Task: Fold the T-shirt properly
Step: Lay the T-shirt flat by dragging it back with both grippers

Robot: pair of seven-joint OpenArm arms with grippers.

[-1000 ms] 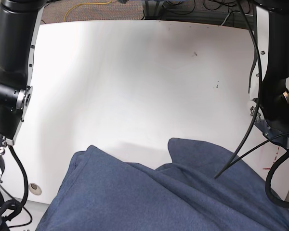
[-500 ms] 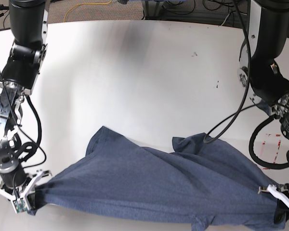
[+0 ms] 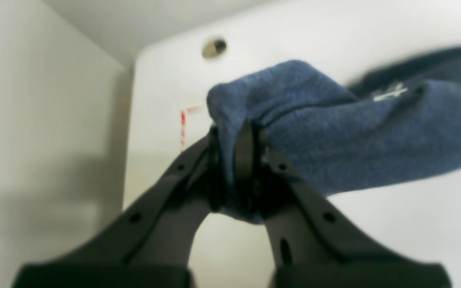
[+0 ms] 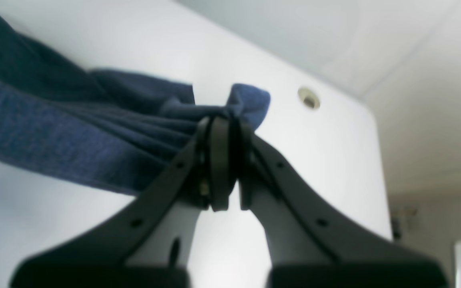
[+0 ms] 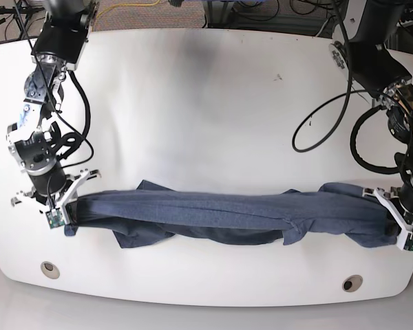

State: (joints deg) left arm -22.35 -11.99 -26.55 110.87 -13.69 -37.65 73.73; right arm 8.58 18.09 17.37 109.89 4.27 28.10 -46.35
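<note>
The T-shirt [image 5: 227, 214] is a dark navy cloth pulled into a long narrow band across the near part of the white table [image 5: 206, 103]. My right gripper [image 5: 69, 212] is shut on its end at the view's left. At the view's right, my left gripper [image 5: 394, 224] is shut on the other end. In the left wrist view the black fingers [image 3: 254, 176] pinch a bunched blue corner of the T-shirt [image 3: 354, 140], with small white letters [image 3: 388, 93] on a fold. The right wrist view shows my right gripper [image 4: 224, 136] clamped on gathered pleats of the T-shirt [image 4: 54, 120].
Two round holes [image 5: 49, 269] [image 5: 352, 282] sit near the table's front edge, just below the cloth. A black cable [image 5: 316, 130] loops over the table beside the arm on the right. Red marks [image 3: 183, 124] lie on the table by my left gripper.
The T-shirt hung spread wide close to the camera. Both arms have carried it away and down, spreading apart, so it now stretches as a flat band between them.
</note>
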